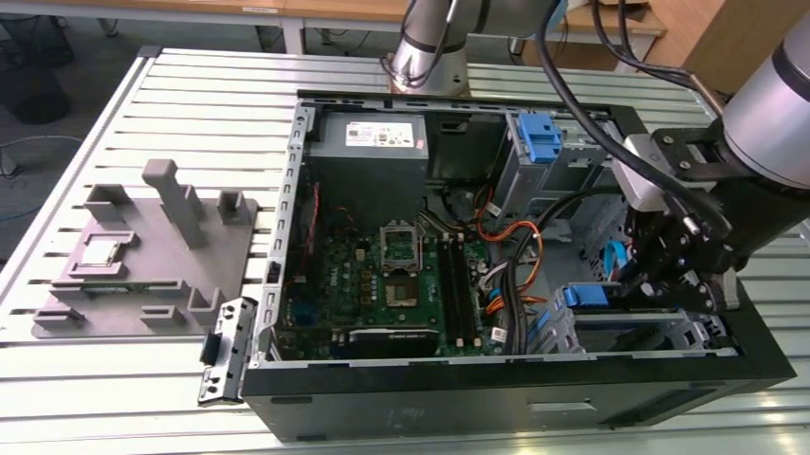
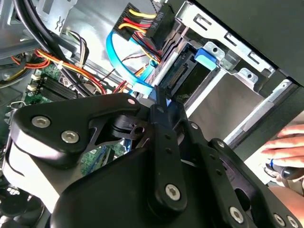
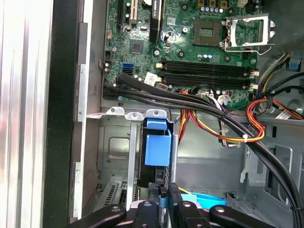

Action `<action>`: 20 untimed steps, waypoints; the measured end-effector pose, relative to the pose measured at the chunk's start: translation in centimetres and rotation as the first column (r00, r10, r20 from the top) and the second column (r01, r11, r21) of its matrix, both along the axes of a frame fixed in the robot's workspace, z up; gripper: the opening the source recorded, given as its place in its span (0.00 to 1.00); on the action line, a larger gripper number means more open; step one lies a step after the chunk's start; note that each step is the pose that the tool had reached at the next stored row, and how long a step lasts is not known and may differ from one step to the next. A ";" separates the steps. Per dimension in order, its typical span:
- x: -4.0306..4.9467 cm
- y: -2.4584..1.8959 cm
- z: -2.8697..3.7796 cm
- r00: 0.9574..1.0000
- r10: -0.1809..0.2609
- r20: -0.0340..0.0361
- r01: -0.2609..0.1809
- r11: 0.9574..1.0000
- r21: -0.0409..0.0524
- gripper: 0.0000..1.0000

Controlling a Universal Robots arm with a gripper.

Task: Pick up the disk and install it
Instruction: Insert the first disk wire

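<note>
Exterior view: the open computer case is lying on a slatted table. The gripper is reaching down at about 4 o'clock, over the drive cage in the case's corner. The disk is sitting on edge in that cage, its blue carrier frame showing just beside the gripper. A second blue latch is standing in the upper bay at 1 o'clock, beside the grey power supply. A grey fixture block is resting outside the case at 9 o'clock.

Second wrist view: the gripper is filling the lower half of the frame. The jaws appear pressed close together, pinching a thin blue tab. The disk is lying partway into its metal bay at about 1 o'clock, its connector edge facing a blue data cable and a bundle of power leads. A person's hand is showing at 3 o'clock, outside the case.

First wrist view: the gripper is sitting at 6 o'clock, its jaws drawn in on the disk's edge. The disk is standing between the cage rails, below the motherboard. Black cables are running just above the bay mouth.

Risks, as I judge them: the carrier could be going in skewed and jamming on the rails; the narrow pinch could be slipping off the tab; loose cables near the connector could be getting trapped behind the drive; the nearby hand could be getting in the arm's way.
</note>
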State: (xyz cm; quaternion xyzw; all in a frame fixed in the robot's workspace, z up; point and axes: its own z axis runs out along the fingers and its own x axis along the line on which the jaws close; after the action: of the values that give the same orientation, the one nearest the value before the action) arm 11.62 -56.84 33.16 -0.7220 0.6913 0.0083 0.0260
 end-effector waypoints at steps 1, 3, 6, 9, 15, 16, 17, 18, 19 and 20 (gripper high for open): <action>0.00 0.00 0.25 1.000 0.000 0.000 0.000 1.000 0.000 0.23; 0.00 0.00 0.77 1.000 0.000 0.000 0.000 1.000 0.000 0.23; 0.00 0.00 1.56 1.000 0.000 0.000 0.000 1.000 0.000 0.23; 0.00 0.00 1.93 1.000 0.000 0.000 0.000 1.000 0.000 0.23; 0.30 0.00 1.94 1.000 0.000 0.000 0.000 1.000 0.000 0.23; 0.42 0.00 1.93 1.000 0.000 0.000 0.000 1.000 0.000 0.23; 0.53 0.00 1.93 1.000 0.000 0.000 0.000 1.000 0.000 0.23; 0.63 0.00 1.92 1.000 0.000 0.000 0.000 1.000 0.000 0.23; 0.72 0.00 1.92 1.000 0.000 0.000 0.000 1.000 0.000 0.23; 0.79 0.00 1.92 1.000 0.000 0.000 0.000 1.000 0.000 0.23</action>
State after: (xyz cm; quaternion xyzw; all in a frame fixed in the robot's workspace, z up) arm 12.41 -56.84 35.09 -0.7220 0.6913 0.0083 0.0260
